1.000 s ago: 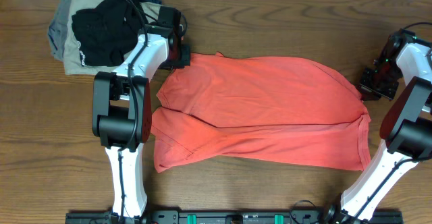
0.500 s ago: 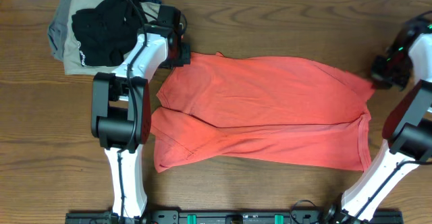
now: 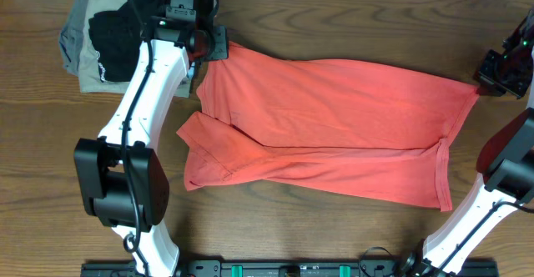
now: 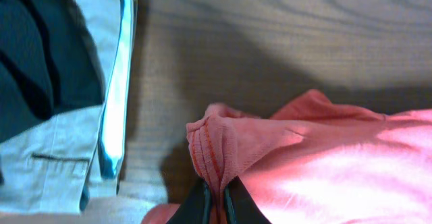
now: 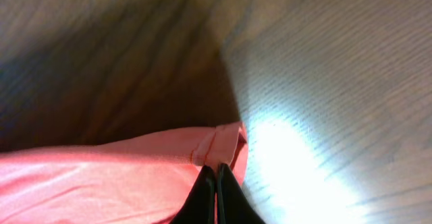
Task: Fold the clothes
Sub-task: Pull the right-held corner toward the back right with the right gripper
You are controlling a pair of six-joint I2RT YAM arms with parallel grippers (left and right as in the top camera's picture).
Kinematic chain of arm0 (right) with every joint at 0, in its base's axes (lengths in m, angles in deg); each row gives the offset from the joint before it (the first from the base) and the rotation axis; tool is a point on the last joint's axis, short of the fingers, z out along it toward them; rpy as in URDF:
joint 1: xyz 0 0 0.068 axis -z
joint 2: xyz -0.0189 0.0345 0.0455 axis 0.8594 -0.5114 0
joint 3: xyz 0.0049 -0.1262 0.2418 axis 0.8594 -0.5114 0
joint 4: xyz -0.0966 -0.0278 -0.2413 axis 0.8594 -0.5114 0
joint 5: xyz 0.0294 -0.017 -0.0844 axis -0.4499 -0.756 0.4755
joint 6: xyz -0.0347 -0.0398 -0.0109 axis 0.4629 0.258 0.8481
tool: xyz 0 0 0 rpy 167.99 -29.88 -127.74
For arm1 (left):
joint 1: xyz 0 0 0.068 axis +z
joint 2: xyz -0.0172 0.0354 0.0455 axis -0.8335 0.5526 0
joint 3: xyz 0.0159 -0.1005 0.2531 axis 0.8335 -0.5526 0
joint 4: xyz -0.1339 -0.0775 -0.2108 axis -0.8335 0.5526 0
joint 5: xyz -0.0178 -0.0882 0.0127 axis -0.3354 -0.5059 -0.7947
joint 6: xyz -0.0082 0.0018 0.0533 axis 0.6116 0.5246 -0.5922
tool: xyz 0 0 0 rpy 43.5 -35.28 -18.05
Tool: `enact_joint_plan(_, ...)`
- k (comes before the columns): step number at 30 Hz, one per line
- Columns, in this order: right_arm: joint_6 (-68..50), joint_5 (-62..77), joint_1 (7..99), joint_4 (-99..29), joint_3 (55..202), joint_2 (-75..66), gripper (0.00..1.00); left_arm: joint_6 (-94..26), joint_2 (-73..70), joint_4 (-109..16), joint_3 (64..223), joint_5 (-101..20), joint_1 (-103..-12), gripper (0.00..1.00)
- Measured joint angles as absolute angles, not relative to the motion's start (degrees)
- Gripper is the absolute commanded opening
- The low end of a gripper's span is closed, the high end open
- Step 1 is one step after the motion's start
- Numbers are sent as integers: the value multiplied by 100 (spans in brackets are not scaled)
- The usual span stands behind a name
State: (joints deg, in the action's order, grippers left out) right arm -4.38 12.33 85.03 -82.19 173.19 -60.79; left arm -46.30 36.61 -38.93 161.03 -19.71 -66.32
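The red-orange T-shirt [image 3: 334, 123] lies spread across the table in the overhead view, with its far edge pulled taut between the two arms. My left gripper [image 3: 219, 45] is shut on the shirt's far left corner. In the left wrist view its black fingers [image 4: 197, 207] pinch a bunched, stitched hem of the shirt [image 4: 223, 143]. My right gripper [image 3: 482, 83] is shut on the far right corner. The right wrist view shows its jaws pressed together on the shirt's hemmed corner [image 5: 216, 146]. The near part of the shirt lies folded over on the table.
A pile of other garments sits at the far left corner: a black one [image 3: 117, 35] on khaki and grey folded ones [image 3: 79, 47], right beside my left gripper. The pale garment [image 4: 67, 150] fills the left of the left wrist view. Bare wood [image 5: 337, 82] surrounds the shirt.
Both grippers have moved up, lifting the shirt's far corners with them. The far edge has straightened and the cloth has stretched flatter. The right arm swung outward to the right.
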Motion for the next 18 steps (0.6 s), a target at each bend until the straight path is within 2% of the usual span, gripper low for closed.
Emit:
enact_joint_plan(7,-440,1147,8511,-8453,17354,-5961,1,-4628,3545,-3329,16103,-1986,-6632,6)
enact_joint_plan(18,-440,1171,8553,-9397,17404,-4929,1,-4619,3516,-1978,16103,-1910,-6565,7)
